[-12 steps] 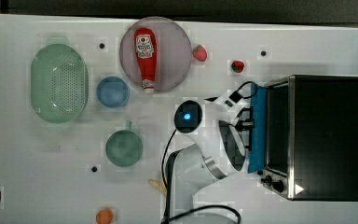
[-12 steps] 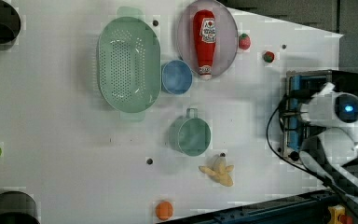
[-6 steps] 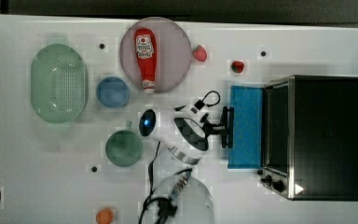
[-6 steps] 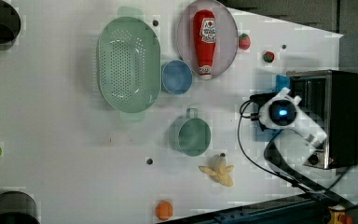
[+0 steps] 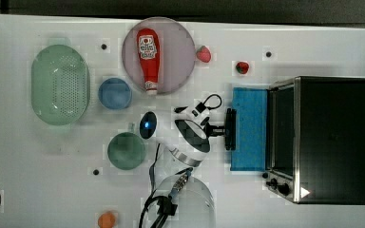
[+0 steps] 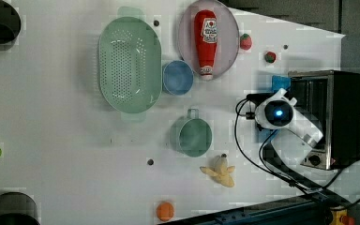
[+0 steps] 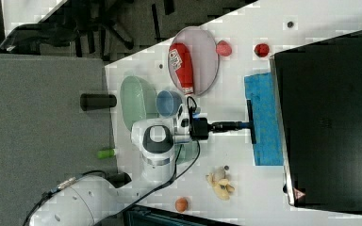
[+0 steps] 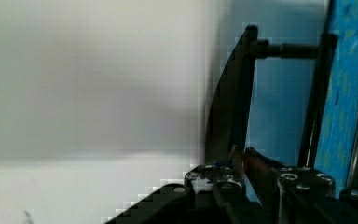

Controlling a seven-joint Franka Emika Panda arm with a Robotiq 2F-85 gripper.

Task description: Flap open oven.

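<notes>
While the gripper [image 5: 227, 129] is clamped on the bar handle [image 5: 230, 129] of the blue glass door [image 5: 250, 128], I'd pull gently outward and down along the hinge arc, not straight back. The oven [image 5: 330, 140] sits at the top view's right edge of the table [image 5: 38, 166], its door already swung down nearly flat (by my reading). I'd hold my grip until the door rests fully open, then release cleanly.
</notes>
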